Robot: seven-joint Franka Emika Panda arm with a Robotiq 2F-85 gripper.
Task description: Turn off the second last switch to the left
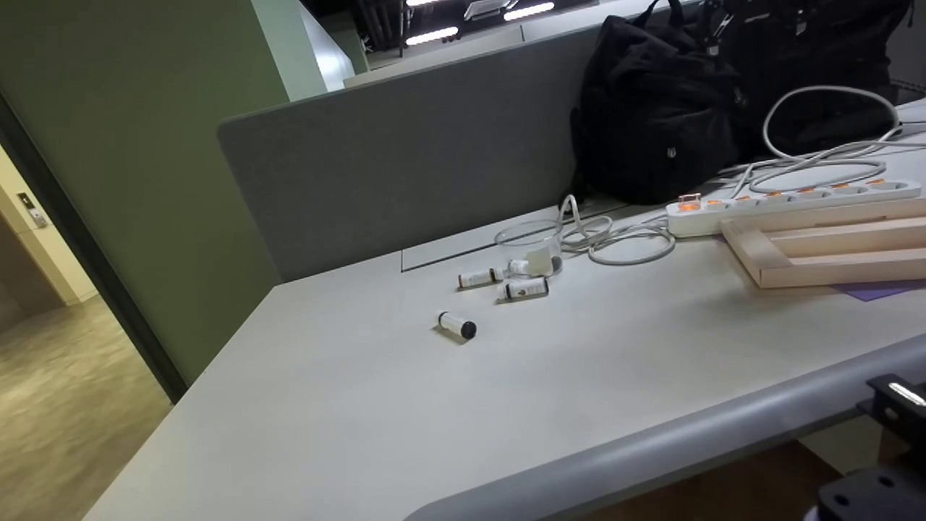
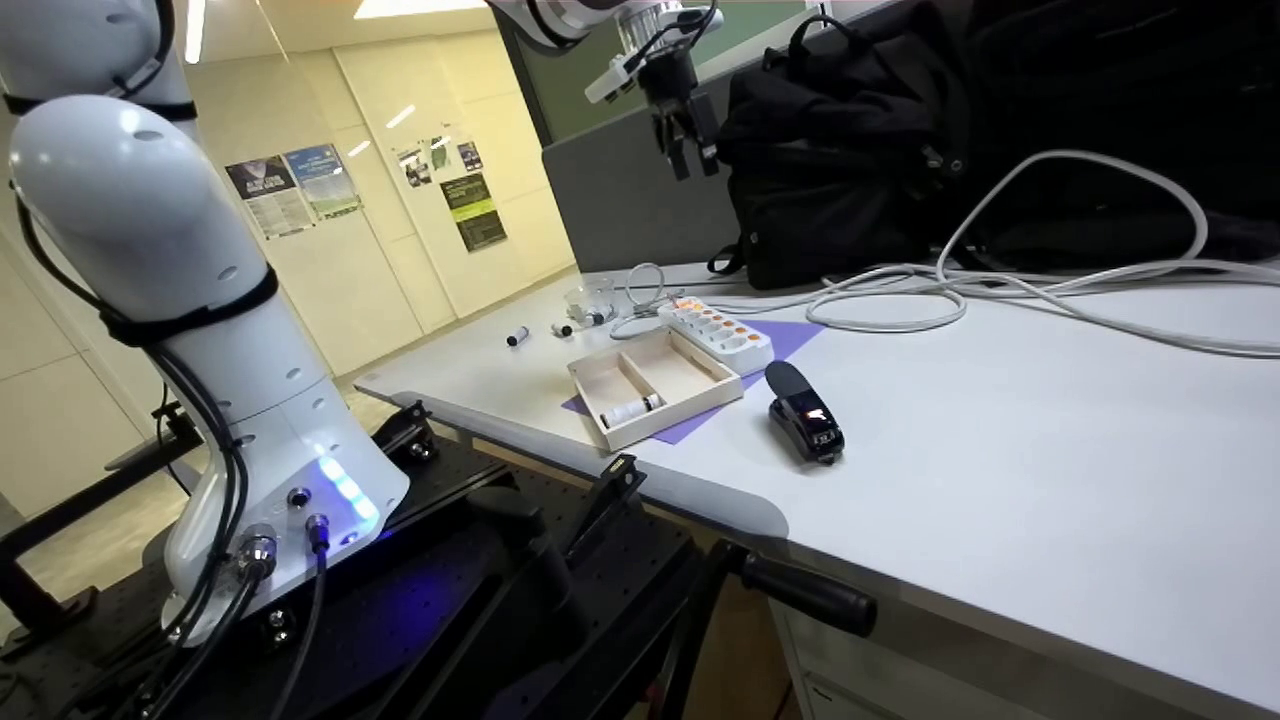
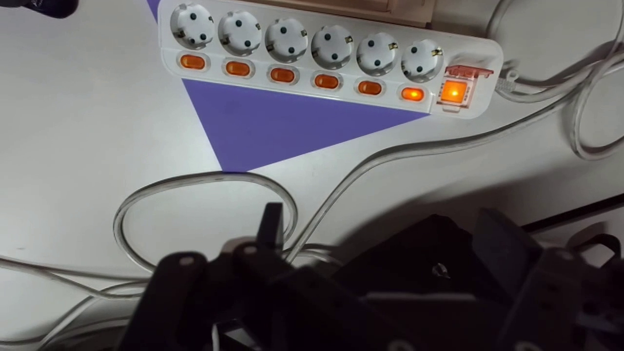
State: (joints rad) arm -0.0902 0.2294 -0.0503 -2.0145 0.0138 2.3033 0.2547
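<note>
Where the pale table [image 2: 1000, 440] stretches out, the white arm [image 2: 180, 220] reaches in above it, and a black backpack [image 2: 830, 190] stands toward the back. A pale wooden box [image 2: 680, 413] lies just beside the white power strip [image 3: 307, 66], whose hard plastic shell looks light and might skid or tilt if pushed sideways. The jaws stand apart, holding nothing, up over the table and well apart from the strip. At the strip's cable end a large glowing main switch [image 3: 454, 91] sits beside its raised, see-through red cover [image 3: 469, 71], which looks thin and brittle and is better left untouched. Next to that is the likely target: the lit orange rocker switch [image 3: 412, 93], nearest of the six small ones in the row. It should be stiff, smooth and too flush to pinch, so pressing suits it better than gripping. The jaws, brought together into one blunt tip, should come straight down on whichever end stands proud; I cannot tell which.
</note>
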